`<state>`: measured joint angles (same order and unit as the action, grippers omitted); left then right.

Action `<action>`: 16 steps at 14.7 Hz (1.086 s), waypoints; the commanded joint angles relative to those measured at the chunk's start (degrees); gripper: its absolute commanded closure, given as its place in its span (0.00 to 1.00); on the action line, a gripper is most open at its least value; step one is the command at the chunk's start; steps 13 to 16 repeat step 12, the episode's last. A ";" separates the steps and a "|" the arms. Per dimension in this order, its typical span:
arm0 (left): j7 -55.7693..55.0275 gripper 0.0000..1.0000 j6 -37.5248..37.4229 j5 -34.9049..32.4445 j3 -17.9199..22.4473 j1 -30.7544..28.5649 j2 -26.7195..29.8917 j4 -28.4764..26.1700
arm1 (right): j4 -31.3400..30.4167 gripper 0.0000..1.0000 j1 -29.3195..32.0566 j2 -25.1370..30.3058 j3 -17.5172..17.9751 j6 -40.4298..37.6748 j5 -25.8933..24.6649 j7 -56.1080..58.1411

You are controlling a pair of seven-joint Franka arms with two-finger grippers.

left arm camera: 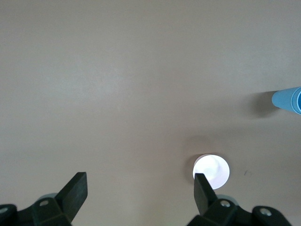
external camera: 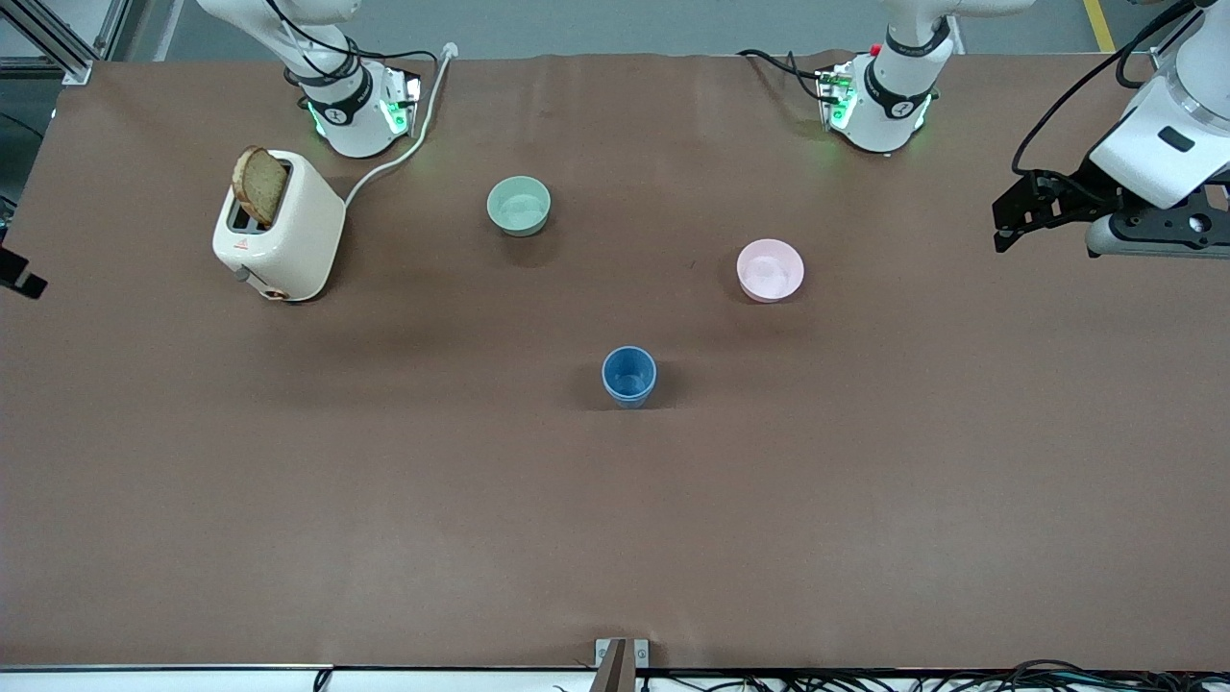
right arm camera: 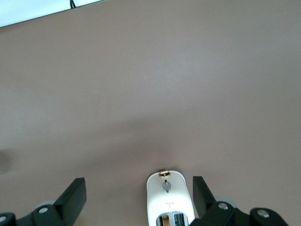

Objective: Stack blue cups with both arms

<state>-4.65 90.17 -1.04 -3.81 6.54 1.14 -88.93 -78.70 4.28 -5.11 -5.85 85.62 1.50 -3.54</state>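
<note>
One blue cup shape [external camera: 629,375] stands upright mid-table, nearer the front camera than both bowls. No second separate blue cup shows. The cup also shows at the edge of the left wrist view [left arm camera: 288,100]. My left gripper [external camera: 1002,229] hangs open and empty over the left arm's end of the table, well apart from the cup. Its fingers stand wide apart in its wrist view [left arm camera: 141,188]. My right gripper [right arm camera: 138,193] is open and empty, high up, with the toaster showing between its fingers. Only a black piece of it [external camera: 19,277] shows at the front view's edge.
A cream toaster [external camera: 283,231] with a bread slice [external camera: 259,185] stands at the right arm's end, its white cord running to the base. A pale green bowl [external camera: 519,205] and a pink bowl [external camera: 770,270] sit farther from the front camera than the cup.
</note>
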 commanded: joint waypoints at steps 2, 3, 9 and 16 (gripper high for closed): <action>-0.36 0.00 -0.52 0.42 -0.06 0.31 -0.35 1.13 | -9.11 0.00 0.73 6.96 1.80 3.06 -0.80 0.11; -0.36 0.00 -0.52 0.42 -0.06 0.40 -0.35 1.13 | -8.67 0.00 0.64 6.96 2.15 2.98 -0.88 0.11; 0.61 0.00 -0.43 0.16 -0.06 0.05 -0.35 1.13 | -7.96 0.00 0.11 6.78 2.42 2.45 -1.06 0.11; 0.61 0.00 -0.43 0.33 -0.06 0.05 -0.35 1.13 | -7.00 0.00 -1.11 6.69 2.42 2.54 -3.34 0.02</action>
